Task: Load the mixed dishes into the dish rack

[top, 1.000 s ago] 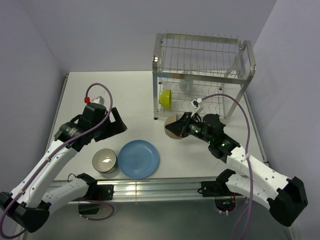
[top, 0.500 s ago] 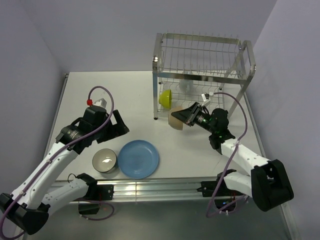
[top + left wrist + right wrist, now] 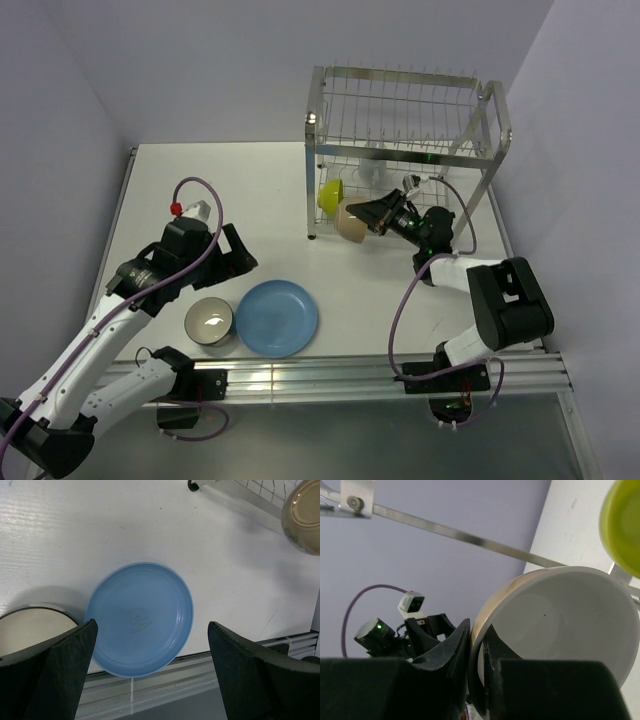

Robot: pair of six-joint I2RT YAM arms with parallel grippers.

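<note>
My right gripper [image 3: 372,215] is shut on the rim of the cream bowl [image 3: 349,222], held on edge at the front of the dish rack [image 3: 405,150], beside the lime-green bowl [image 3: 331,195] that stands on the lower shelf. In the right wrist view the cream bowl [image 3: 560,620] fills the middle and the lime-green bowl [image 3: 622,525] is at the top right. The pale mug [image 3: 368,174] sits deeper on the lower shelf. My left gripper [image 3: 150,680] is open above the blue plate [image 3: 277,317], also in the left wrist view [image 3: 140,617]. The dark bowl with white inside [image 3: 209,322] lies left of the plate.
The rack's chrome front leg [image 3: 311,180] stands just left of the lime-green bowl. The table's near edge rail [image 3: 320,375] runs just below the plate and dark bowl. A grey wall rises behind the rack.
My right gripper has carried the cream bowl back, from the air in front of the rack towards its lower shelf beside the lime-green bowl. The left arm has shifted slightly.
</note>
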